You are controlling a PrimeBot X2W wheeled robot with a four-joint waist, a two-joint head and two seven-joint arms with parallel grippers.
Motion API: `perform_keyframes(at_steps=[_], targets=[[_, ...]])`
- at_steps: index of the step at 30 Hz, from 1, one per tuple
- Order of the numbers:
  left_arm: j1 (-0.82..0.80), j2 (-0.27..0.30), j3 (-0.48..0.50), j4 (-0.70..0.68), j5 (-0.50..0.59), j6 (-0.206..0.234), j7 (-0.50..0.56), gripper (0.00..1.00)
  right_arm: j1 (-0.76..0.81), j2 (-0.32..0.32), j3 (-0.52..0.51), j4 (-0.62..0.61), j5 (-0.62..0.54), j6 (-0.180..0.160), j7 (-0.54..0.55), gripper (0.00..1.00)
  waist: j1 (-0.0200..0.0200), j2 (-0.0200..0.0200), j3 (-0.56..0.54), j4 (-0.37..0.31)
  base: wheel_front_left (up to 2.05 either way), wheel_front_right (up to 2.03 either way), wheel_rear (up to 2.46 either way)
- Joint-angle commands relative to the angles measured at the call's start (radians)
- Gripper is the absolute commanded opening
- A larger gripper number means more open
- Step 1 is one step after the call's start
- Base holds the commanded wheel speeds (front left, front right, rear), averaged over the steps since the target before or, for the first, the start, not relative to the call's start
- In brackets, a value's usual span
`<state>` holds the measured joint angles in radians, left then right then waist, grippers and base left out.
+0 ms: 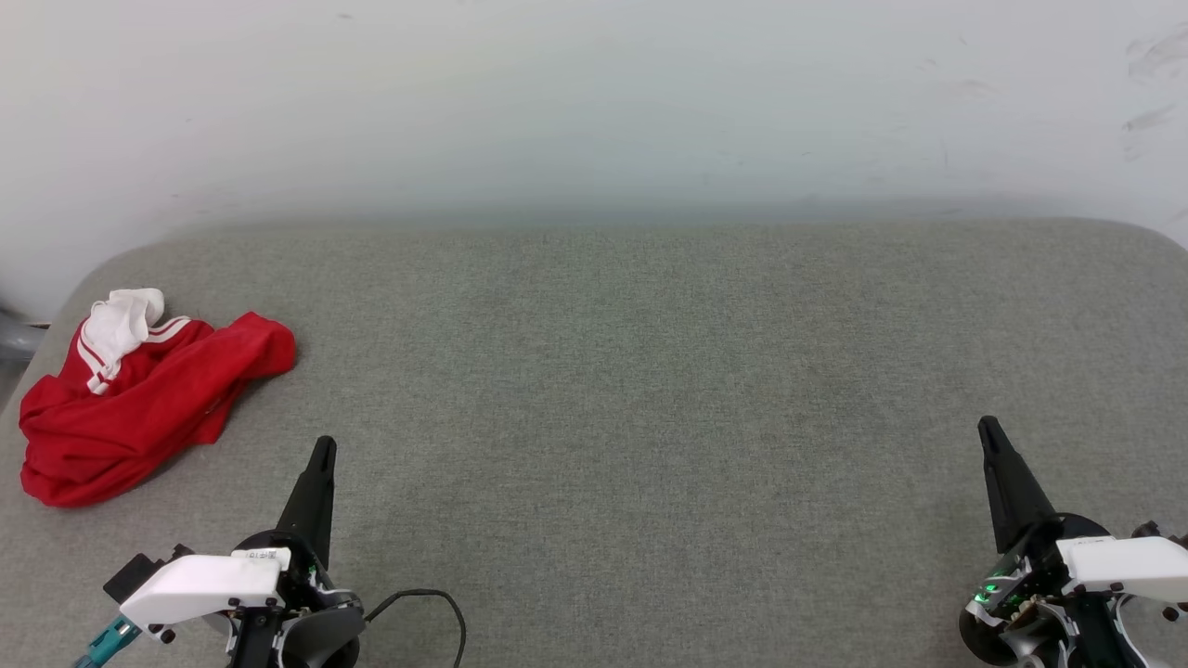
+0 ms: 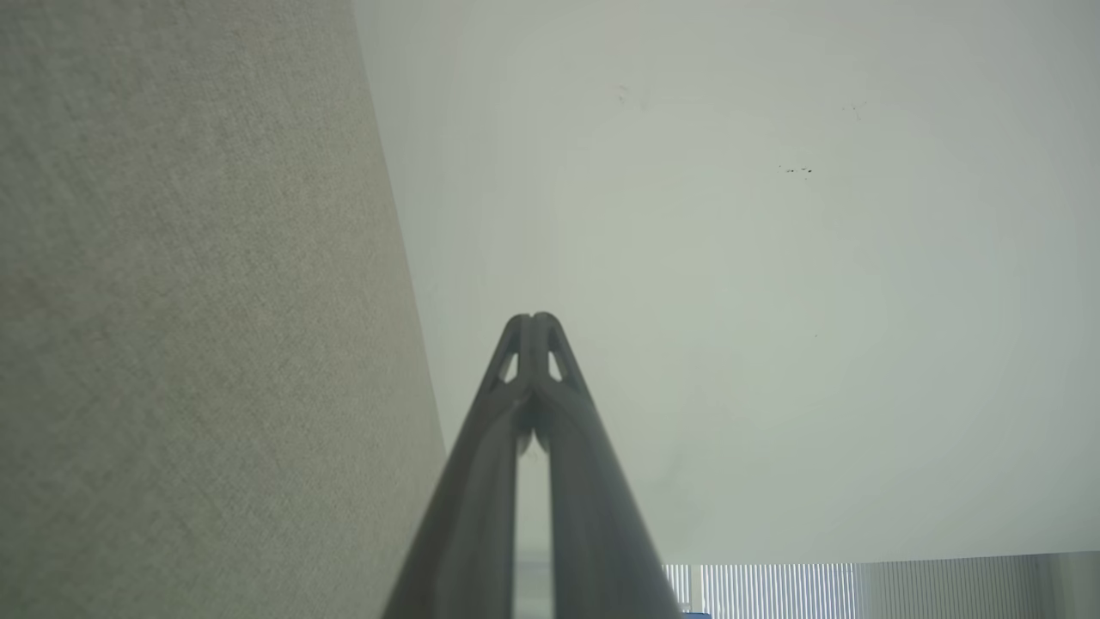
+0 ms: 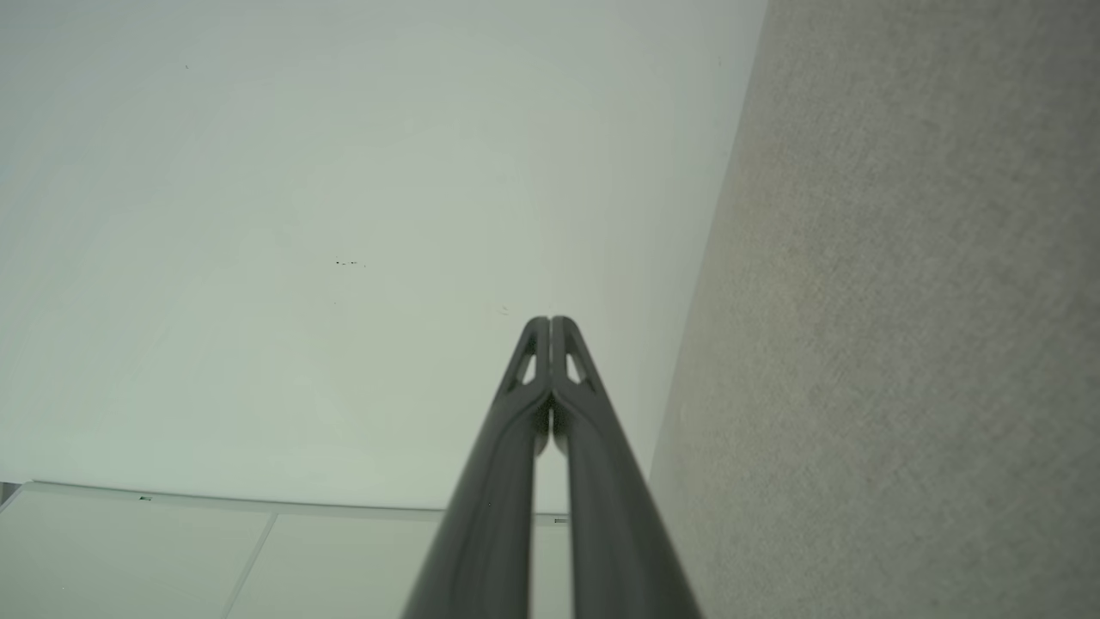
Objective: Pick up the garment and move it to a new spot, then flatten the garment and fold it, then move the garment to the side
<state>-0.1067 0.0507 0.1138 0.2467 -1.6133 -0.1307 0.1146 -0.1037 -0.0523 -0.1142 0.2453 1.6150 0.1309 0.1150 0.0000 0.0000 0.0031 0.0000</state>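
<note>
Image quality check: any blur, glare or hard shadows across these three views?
Head view: soft, even light, the garment sharp, only a faint shadow at its edge, no glare. Left wrist view: the left gripper near the lens and soft, the grey surface blocky. Right wrist view: the right gripper likewise blurred, the wall hazy.

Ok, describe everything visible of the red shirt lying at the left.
The garment is a red shirt of soft-looking cloth, with a white sleeve edged in red-and-white stripes at its far end. It lies crumpled in a wrinkled heap, neither spread nor folded, near the left edge of the grey fabric surface. Only that surface touches it; the left pincer stands apart.
</note>
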Motion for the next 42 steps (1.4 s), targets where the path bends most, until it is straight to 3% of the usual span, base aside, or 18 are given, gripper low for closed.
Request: perform_keyframes(at_steps=[1, 13, 14, 25, 34, 42], targets=[[-0.006, -0.001, 0.002, -0.001, 0.001, -0.002, 0.002, 0.0, -0.011, 0.003, 0.0, 0.0, -0.005, 0.0, 0.001, 0.0, 0.0, 0.0, 0.0, 0.0, 0.0, 0.0, 0.0], [-0.006, -0.001, 0.002, -0.001, 0.001, -0.002, 0.002, 0.0, -0.011, 0.003, 0.0, 0.0, -0.004, 0.0, 0.001, 0.0, 0.0, 0.0, 0.0, 0.0, 0.0, 0.0, 0.0], [0.0, 0.0, 0.0, 0.0, 0.0, 0.0, 0.0, 1.0, 0.0, 0.0, 0.0, 0.0, 0.0, 0.0, 0.0, 1.0, 0.0, 0.0, 0.0, 0.0, 0.0, 0.0, 0.0], [0.028, -0.002, -0.003, 0.004, 0.037, 0.0, -0.036, 1.0, 0.03, 0.001, 0.005, 0.014, -0.046, 0.0, -0.035, 1.0, 0.0, 0.0, 0.001, 0.0, 0.0, 0.0, 0.0], [0.026, -0.002, 0.017, -0.039, 0.19, 0.012, -0.079, 1.0, 0.035, 0.001, 0.0, -0.03, -0.204, 0.0, -0.078, 1.0, 0.0, 0.0, 0.003, 0.0, 0.0, 0.0, 0.0], [0.035, -0.002, 0.005, -0.092, 0.343, 0.063, -0.113, 1.0, 0.04, 0.001, -0.003, -0.074, -0.366, 0.0, -0.113, 1.0, 0.0, 0.0, 0.006, 0.002, 0.0, 0.0, 0.0]])
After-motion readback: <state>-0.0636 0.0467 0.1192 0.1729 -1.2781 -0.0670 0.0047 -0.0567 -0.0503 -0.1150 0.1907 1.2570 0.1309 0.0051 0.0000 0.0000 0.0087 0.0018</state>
